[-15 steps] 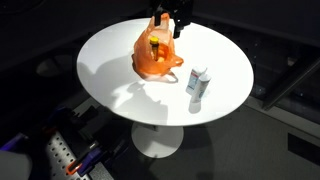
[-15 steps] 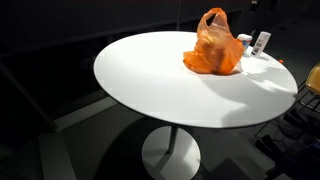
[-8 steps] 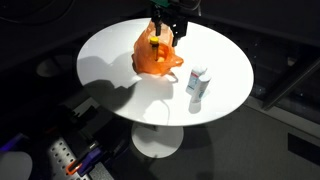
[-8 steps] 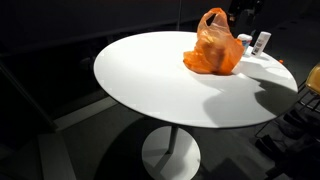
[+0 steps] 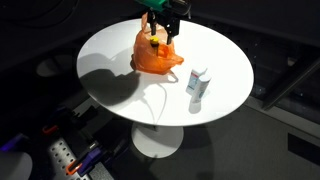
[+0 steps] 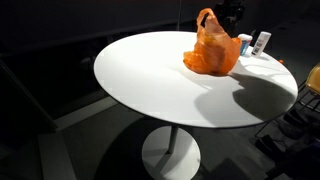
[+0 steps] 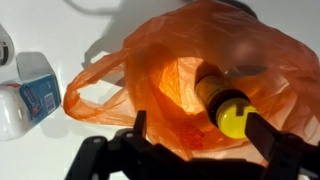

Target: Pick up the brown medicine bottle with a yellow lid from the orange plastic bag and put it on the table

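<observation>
The orange plastic bag (image 5: 156, 55) sits on the round white table (image 5: 120, 70) and shows in both exterior views (image 6: 211, 48). In the wrist view the bag (image 7: 170, 70) gapes open, and the brown medicine bottle (image 7: 212, 88) with its yellow lid (image 7: 233, 116) lies inside it. My gripper (image 7: 198, 128) is open right above the bag's mouth, its fingers on either side of the opening, one close to the lid. In an exterior view the gripper (image 5: 160, 22) hangs just over the bag's top.
A small white box with a blue label (image 5: 197, 84) stands on the table beside the bag, also in the wrist view (image 7: 28, 90). A blue-labelled item (image 6: 245, 43) and a white item (image 6: 262, 41) sit behind the bag. The surroundings are dark.
The gripper has come down to a spot directly over the bag's open mouth. The bag's handles look slightly shifted.
</observation>
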